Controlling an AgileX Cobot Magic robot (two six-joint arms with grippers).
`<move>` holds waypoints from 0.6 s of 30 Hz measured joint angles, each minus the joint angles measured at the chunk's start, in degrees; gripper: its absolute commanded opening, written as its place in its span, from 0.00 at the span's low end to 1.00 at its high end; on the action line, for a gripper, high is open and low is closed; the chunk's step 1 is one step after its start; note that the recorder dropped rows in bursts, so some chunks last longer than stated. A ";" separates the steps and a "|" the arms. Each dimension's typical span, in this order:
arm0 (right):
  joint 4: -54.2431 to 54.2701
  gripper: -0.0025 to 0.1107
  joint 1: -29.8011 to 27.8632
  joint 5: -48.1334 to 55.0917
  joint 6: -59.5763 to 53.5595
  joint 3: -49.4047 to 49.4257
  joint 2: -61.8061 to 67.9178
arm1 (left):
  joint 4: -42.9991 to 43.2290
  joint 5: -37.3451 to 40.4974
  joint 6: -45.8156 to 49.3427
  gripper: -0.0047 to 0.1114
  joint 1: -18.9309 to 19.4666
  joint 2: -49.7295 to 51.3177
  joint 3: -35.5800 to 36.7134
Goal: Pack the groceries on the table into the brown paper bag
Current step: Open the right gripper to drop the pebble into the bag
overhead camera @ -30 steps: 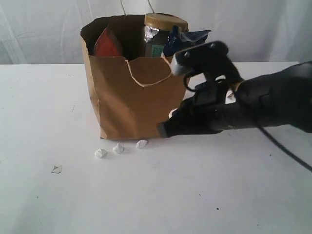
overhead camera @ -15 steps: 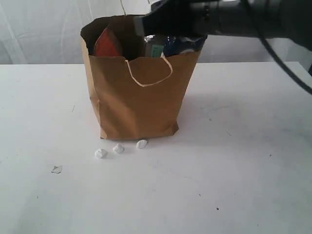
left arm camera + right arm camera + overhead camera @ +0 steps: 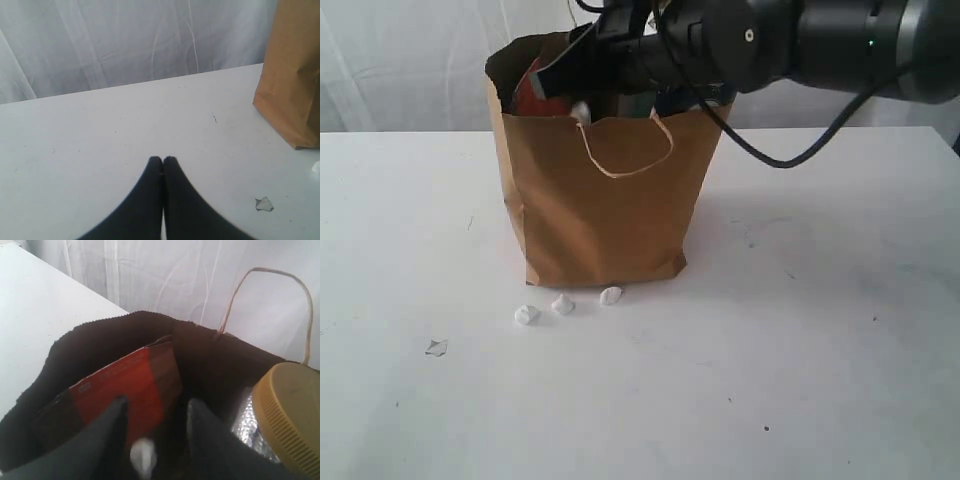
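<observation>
Nearly done: pouch [image 3: 125, 385] and jar [image 3: 287, 410] inside brown paper bag [image 3: 605, 210]; above its rim right gripper [image 3: 156, 401] parted, white piece [image 3: 143, 456] loose between; left gripper [image 3: 163, 159] pinched closed, empty.

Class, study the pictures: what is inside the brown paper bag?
A pouch with an orange-red label and a gold-lidded jar show near the top of the paper bag. Anything deeper is hidden by its walls.
</observation>
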 measured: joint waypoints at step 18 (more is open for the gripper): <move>-15.89 0.56 0.00 12.67 19.59 10.44 -19.98 | 0.00 0.00 0.00 0.04 0.00 0.00 0.00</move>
